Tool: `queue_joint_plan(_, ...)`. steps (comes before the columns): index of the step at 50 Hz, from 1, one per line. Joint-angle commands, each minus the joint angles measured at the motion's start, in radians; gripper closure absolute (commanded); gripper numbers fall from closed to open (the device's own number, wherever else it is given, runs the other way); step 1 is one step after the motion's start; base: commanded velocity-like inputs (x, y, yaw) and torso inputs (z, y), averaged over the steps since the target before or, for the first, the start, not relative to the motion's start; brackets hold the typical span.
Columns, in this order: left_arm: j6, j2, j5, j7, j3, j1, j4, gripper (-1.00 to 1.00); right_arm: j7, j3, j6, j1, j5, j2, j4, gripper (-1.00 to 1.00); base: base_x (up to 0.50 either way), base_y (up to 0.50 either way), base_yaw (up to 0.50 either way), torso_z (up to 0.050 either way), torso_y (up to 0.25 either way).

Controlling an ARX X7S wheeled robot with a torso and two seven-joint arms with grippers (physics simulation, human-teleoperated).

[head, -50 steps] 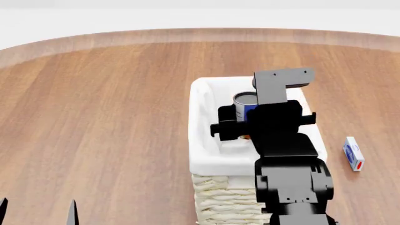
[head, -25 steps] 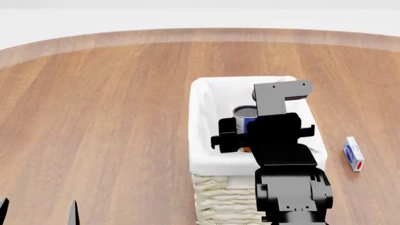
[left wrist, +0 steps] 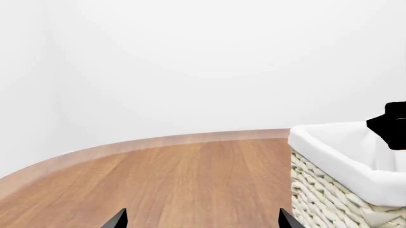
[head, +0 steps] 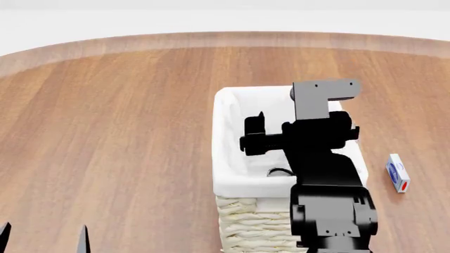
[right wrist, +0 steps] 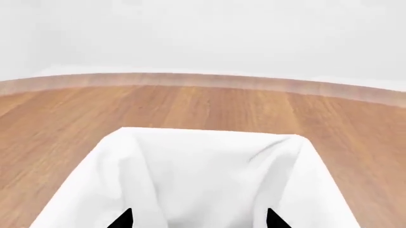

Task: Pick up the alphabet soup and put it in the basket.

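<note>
Across the wooden table (head: 113, 132), the basket (head: 228, 158) sits under the right gripper (right wrist: 198, 219), fingers spread and empty, the alphabet soup partly visible inside; withdrawing carelessly could snag the liner (right wrist: 190, 171) and tip it

You're in a bare simulated test room, not a home or shop: a rounded wooden counter (head: 126, 132) under blank white walls (left wrist: 190, 61), holding only a wicker basket (head: 253, 224) and one small box (head: 397, 173).

right gripper (head: 254, 132) over basket (head: 226, 158), carton (head: 397, 173) right
</note>
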Motion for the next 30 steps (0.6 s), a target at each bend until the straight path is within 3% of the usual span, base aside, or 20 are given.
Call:
queue_joint_plan(1, -0.001, -0.002, 0.0, -0.003, 0.004, -0.002, -0.001, -1.0, 0.001, 0.067, -0.199, 0.007, 0.012, -0.002, 0.0, -1.0, 0.0, 0.0, 0.0, 0.0, 0.0)
queue_joint_plan(22, -0.004, -0.006, -0.003, -0.009, 0.01, -0.004, 0.003, -1.0, -0.01, 0.107, -0.363, 0.007, 0.008, 0.015, -0.019, -1.0, 0.0, 0.0, 0.0, 0.0, 0.0)
queue_joint_plan(24, -0.004, -0.007, -0.003, -0.009, 0.01, -0.004, 0.005, -1.0, -0.012, 0.105, -0.152, -0.144, 0.017, 0.008, -0.319, -1.0, 0.0, 0.0, 0.0, 0.0, 0.0)
queue_joint_plan(28, -0.006, -0.007, -0.001, -0.01, 0.014, -0.006, 0.006, -1.0, -0.001, 0.087, 0.063, -0.313, 0.019, 0.004, -0.919, -1.0, 0.0, 0.0, 0.0, 0.0, 0.0)
queue_joint_plan(30, -0.004, -0.008, -0.002, -0.01, 0.014, -0.005, 0.005, -1.0, 0.006, 0.084, 0.119, -0.354, 0.025, 0.002, -1.047, -1.0, 0.0, 0.0, 0.0, 0.0, 0.0)
